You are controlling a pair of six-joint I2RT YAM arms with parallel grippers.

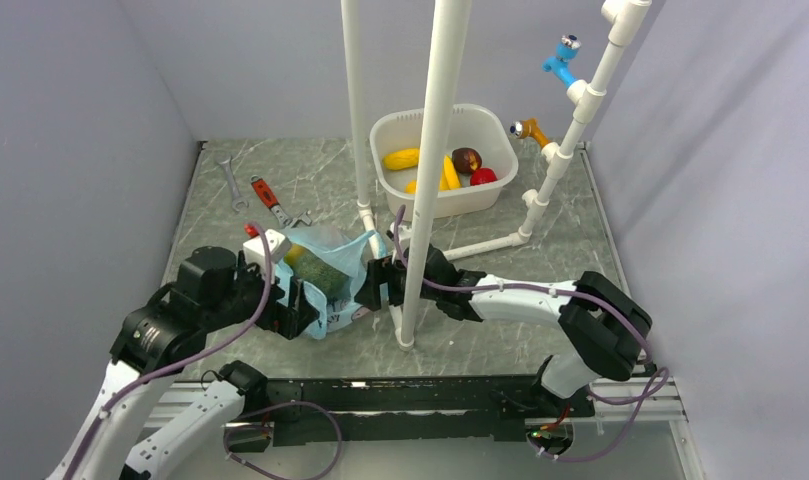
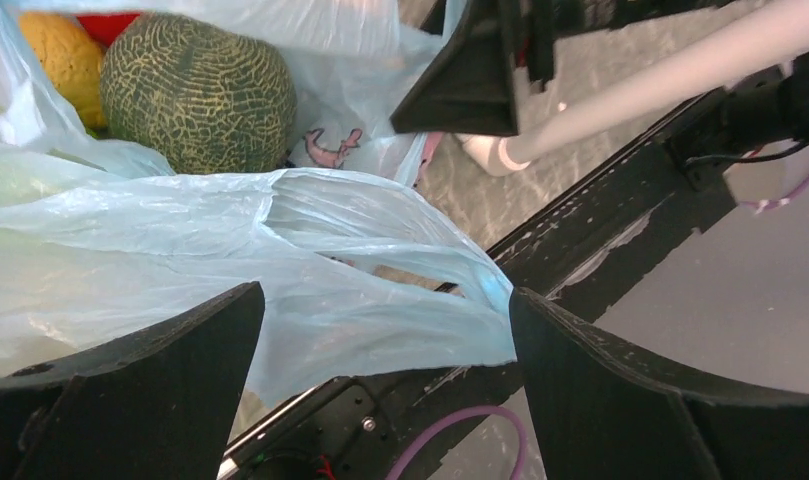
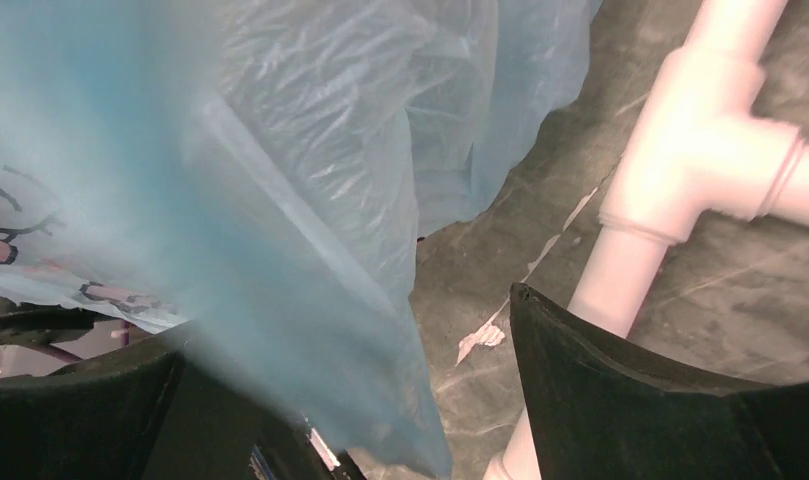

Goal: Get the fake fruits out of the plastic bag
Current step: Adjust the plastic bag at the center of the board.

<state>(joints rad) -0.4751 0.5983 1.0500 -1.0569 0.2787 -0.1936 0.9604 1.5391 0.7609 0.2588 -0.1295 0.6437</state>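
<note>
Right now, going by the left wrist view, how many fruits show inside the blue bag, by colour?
Green: 1, netted melon
Yellow: 1, dimpled yellow fruit
Red: 1, red fruit, only its edge showing
Total: 3 visible in the plastic bag; others may be hidden.

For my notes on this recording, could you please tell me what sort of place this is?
Probably a robotics lab test cell, not a home: plain grey walls box in a marble-patterned table, a white pipe frame stands on it, and toy fruits lie in a white tub.
</note>
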